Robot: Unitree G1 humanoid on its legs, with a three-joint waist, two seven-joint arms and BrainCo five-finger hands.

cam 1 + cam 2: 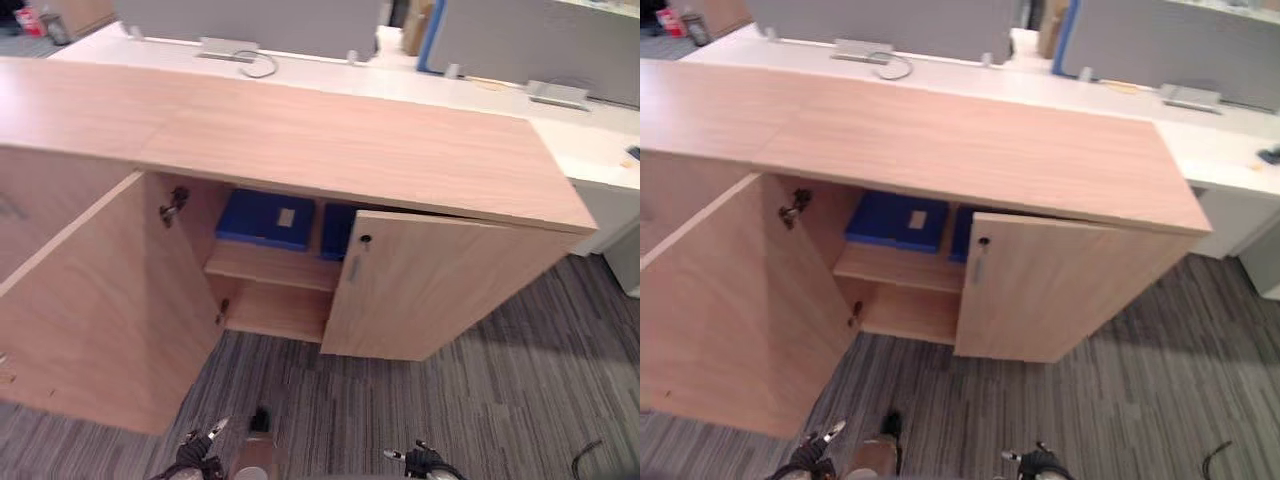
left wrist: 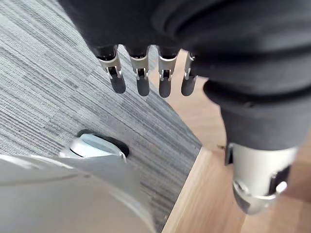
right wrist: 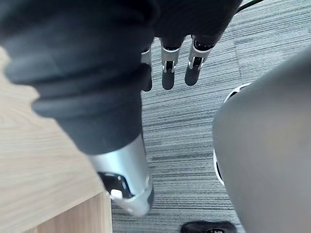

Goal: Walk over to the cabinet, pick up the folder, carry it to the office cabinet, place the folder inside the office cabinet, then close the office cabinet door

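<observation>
Standing square to the office cabinet [image 1: 350, 150], with the left robot hand [image 2: 142, 77] down low and released, fingers straight above the carpet [image 1: 480, 400], just beside the wide-swung left door [image 1: 100, 310]. Same for the right robot hand [image 3: 167, 73]: slack, straight-fingered, grasping nothing, hanging over carpet.

Ahead of and above both robot hands, on the upper shelf [image 1: 270, 268]: the blue folder [image 1: 262, 218], lying flat with a pale label up, nearer the left robot hand than the right. Beside it, toward the right robot hand's side, a 2nd blue item [image 1: 336, 228], half hidden behind the right door [image 1: 420, 290], so hard to name for sure.

Judging from that: placing done, hence 2 empty robot hands kept down and clear of the opening. Left to do: closing. Left door flung fully out, right door only ajar, so probably 2 pushes needed, beginning with a reach from the left robot hand to the outer face of the left door. Worth watching for one door edge catching on the other. Beyond the cabinet, well apart from both robot hands, a white desk [image 1: 590, 140].
</observation>
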